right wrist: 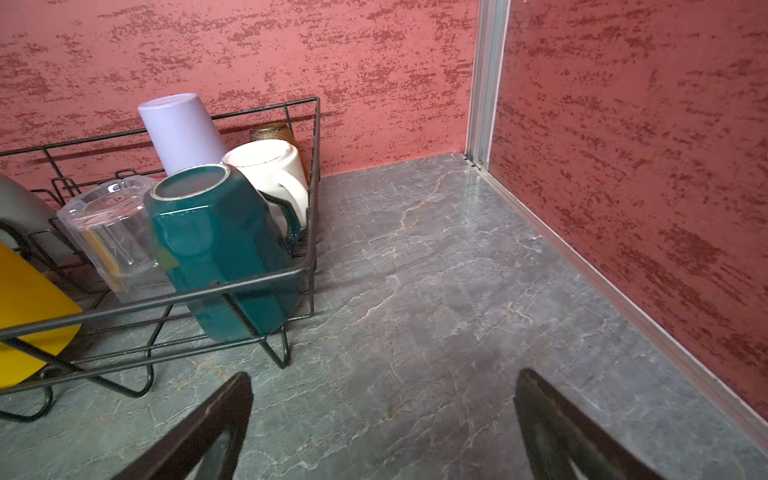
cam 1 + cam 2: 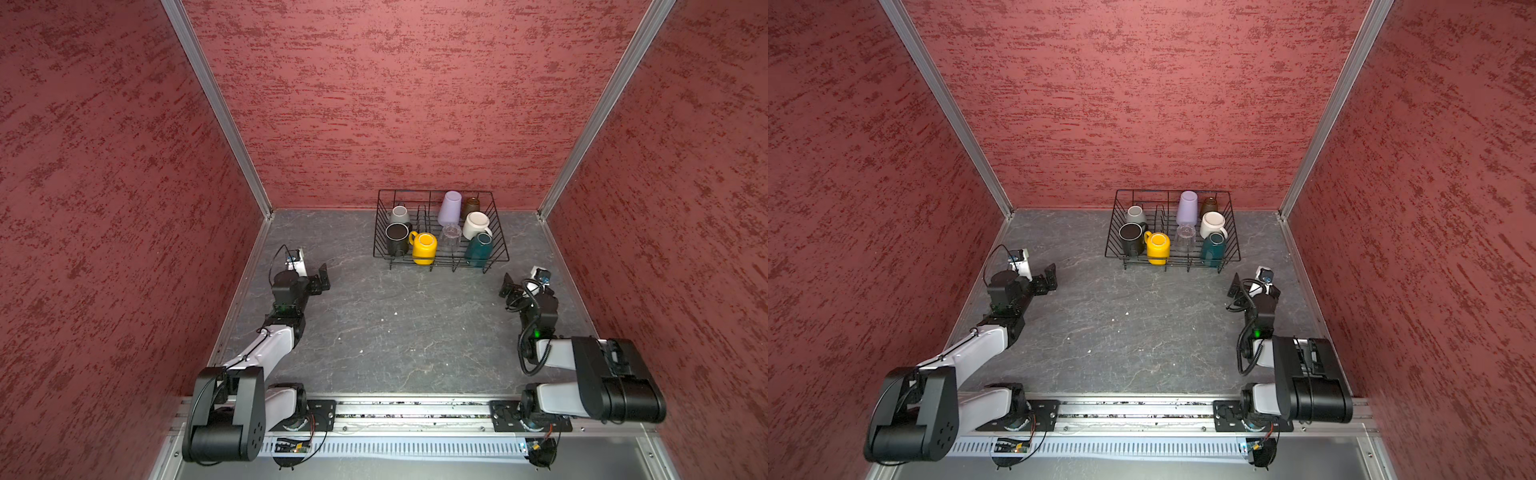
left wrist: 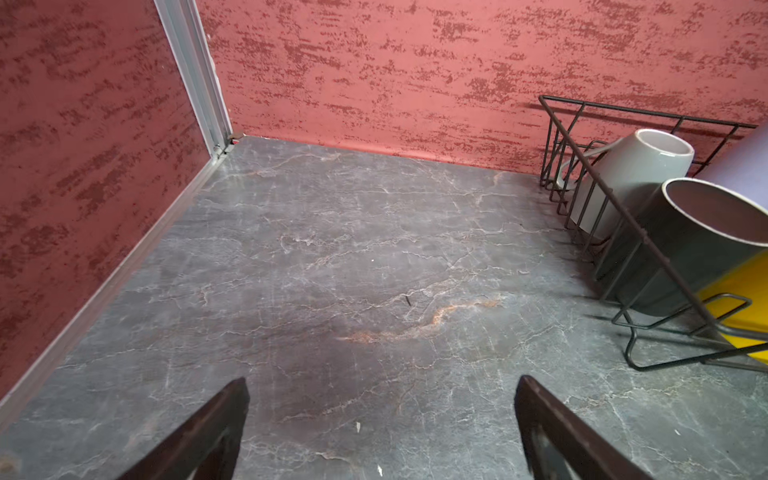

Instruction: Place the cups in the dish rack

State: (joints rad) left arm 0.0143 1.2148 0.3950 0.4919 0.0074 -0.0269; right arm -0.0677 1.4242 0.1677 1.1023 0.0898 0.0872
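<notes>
8 cups [image 2: 424, 248] are sitting inside the dish rack [image 2: 377, 232] at the far side of the desk [image 2: 395, 324] in both top views; none is lying outside. The left end effector [image 2: 323, 277] and right end effector [image 2: 506, 286] are hanging wide and empty, apart from the rack.

Left wrist view: the grey mug [image 3: 631, 174] and black mug [image 3: 685, 249] are sitting just inside the rack wall.

Right wrist view: the teal mug [image 1: 220, 249] is leaning in the rack's corner.

Judgement: loading is looking complete; the next move is calling only for retreating both arms.

A lab robot cell. Red textured panels [image 2: 415, 104] on aluminium posts [image 2: 220, 108] enclose a grey stone-look tabletop [image 2: 395, 332]. Two arms [image 2: 266, 349] mount on a front rail [image 2: 415, 409].
</notes>
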